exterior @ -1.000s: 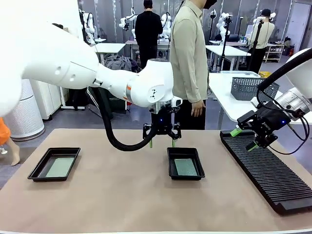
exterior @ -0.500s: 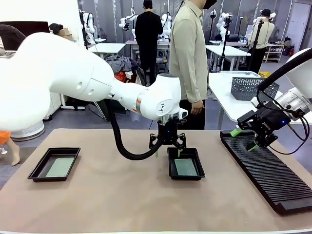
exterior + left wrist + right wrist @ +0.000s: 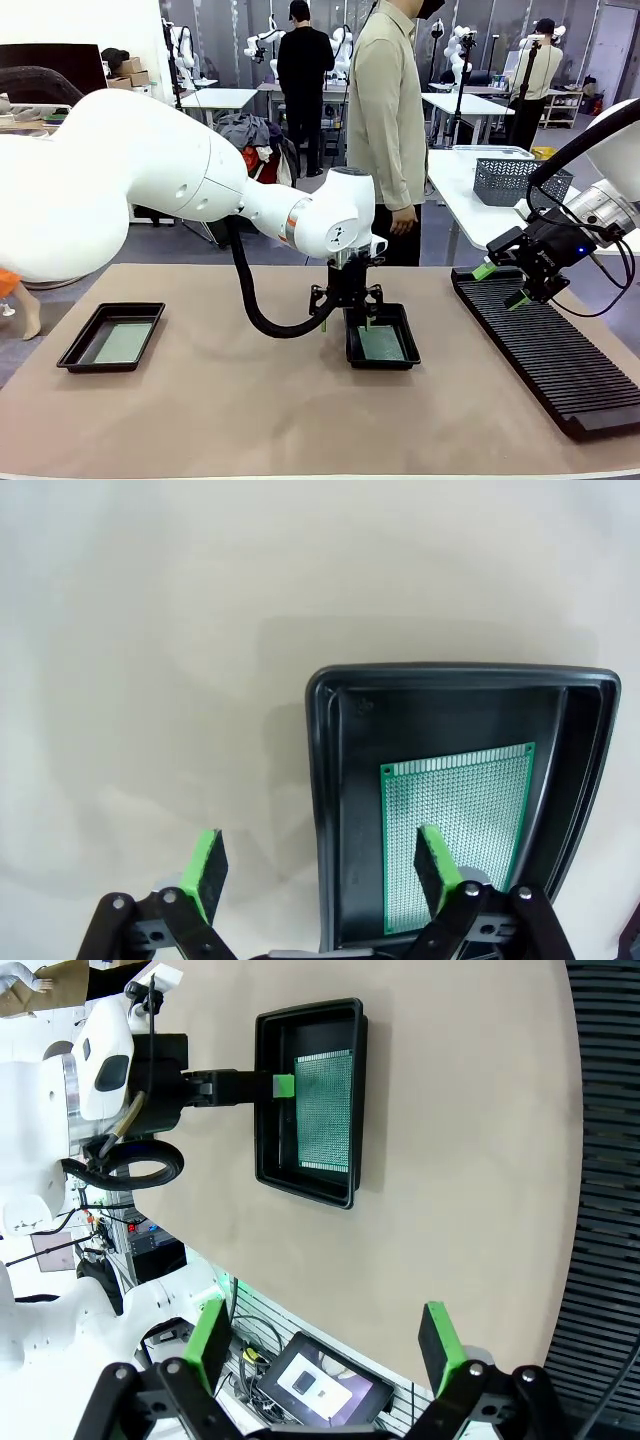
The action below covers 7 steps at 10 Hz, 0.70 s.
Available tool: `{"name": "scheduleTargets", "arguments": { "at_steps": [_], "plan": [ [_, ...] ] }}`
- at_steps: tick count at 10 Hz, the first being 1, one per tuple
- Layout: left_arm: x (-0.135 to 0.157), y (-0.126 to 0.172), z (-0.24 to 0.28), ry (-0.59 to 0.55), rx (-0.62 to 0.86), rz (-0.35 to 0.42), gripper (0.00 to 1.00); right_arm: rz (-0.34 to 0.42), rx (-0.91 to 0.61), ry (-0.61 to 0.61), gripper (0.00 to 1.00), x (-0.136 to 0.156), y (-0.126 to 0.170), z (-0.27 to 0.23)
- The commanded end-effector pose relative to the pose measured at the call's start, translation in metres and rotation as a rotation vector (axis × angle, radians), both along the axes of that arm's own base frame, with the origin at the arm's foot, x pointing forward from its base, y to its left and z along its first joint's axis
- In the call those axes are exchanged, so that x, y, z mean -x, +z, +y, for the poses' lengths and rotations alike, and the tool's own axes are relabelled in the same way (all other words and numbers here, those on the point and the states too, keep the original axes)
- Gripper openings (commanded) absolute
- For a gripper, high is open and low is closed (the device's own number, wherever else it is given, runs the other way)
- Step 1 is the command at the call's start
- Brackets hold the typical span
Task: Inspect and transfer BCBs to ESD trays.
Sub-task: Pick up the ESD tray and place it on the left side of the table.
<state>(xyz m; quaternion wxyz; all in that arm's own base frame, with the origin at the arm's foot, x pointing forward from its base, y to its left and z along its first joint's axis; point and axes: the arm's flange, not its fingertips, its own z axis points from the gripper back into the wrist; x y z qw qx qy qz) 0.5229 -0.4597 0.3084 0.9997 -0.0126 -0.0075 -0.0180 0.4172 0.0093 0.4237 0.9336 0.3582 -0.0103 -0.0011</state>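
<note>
Judging by the layout, both ESD trays already held a BCB: one board [image 3: 122, 343] lay in the left tray [image 3: 85, 348], another [image 3: 462, 825] in the middle tray [image 3: 352, 352]. The left claw [image 3: 320, 865] hung wide open and empty, straddling that tray's wall, one pad over the board. The right claw [image 3: 500, 285] stood open and empty above the slotted rack [image 3: 560, 370]. Whether inspection remained could not be told; the rack's slots looked bare, though detail was too fine.

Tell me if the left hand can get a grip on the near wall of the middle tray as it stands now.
Probably yes. The left hand is open and straddles the tray's wall, one finger outside over the mat, the other inside above the green board. Nothing lies between the fingers and that wall.
</note>
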Motion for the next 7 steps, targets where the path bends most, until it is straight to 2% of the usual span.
{"name": "scheduleTargets", "arguments": {
  "at_steps": [1, 2, 7],
  "plan": [
    [0.0010, -0.0024, 0.0015, 0.018, -0.015, -0.053, 1.00, 0.016, 0.012, -0.015, 1.00, 0.0013, 0.0019, 0.0001],
    [0.0000, 0.0000, 0.0000, 0.000, 0.000, 0.000, 1.00, 0.016, 0.012, -0.015, 1.00, 0.0013, 0.0019, 0.0001],
    [-0.0007, -0.0005, -0.0004, -0.001, 0.003, -0.006, 1.00, 0.016, 0.012, -0.015, 1.00, 0.0013, 0.0019, 0.0001]
  ]
}}
